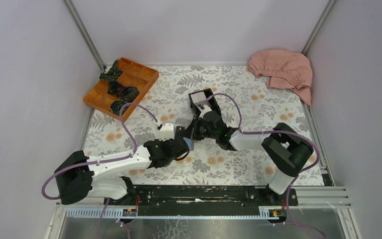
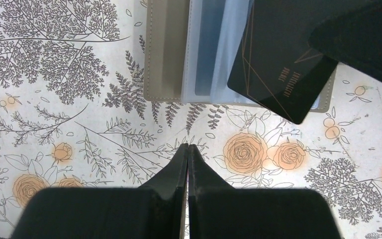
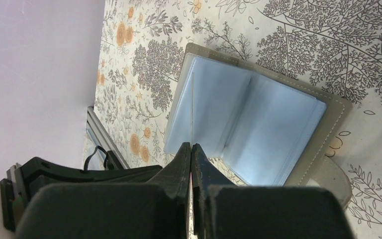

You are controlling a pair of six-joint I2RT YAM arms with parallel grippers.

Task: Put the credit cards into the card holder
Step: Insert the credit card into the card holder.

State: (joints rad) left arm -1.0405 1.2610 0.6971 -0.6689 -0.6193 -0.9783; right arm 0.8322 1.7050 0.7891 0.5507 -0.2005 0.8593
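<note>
The card holder [image 2: 166, 50] lies open on the flowered table, grey cover down, with pale blue plastic sleeves [image 3: 258, 119] facing up. My right gripper [image 3: 192, 145] is shut on a credit card [image 2: 278, 64]. The card is black with thin gold lines, and its lower corner sticks out past the holder's edge. From the right wrist it shows edge-on [image 3: 192, 109], standing over the sleeves. My left gripper [image 2: 189, 146] is shut and empty, a short way off the holder's near edge. From above, both grippers meet over the holder [image 1: 189, 144], which is mostly hidden.
A black open box [image 1: 201, 97] with something white inside stands just behind the grippers. An orange divided tray [image 1: 122, 84] with dark items sits at the back left. A pink cloth [image 1: 283, 69] lies at the back right. Walls close in both sides.
</note>
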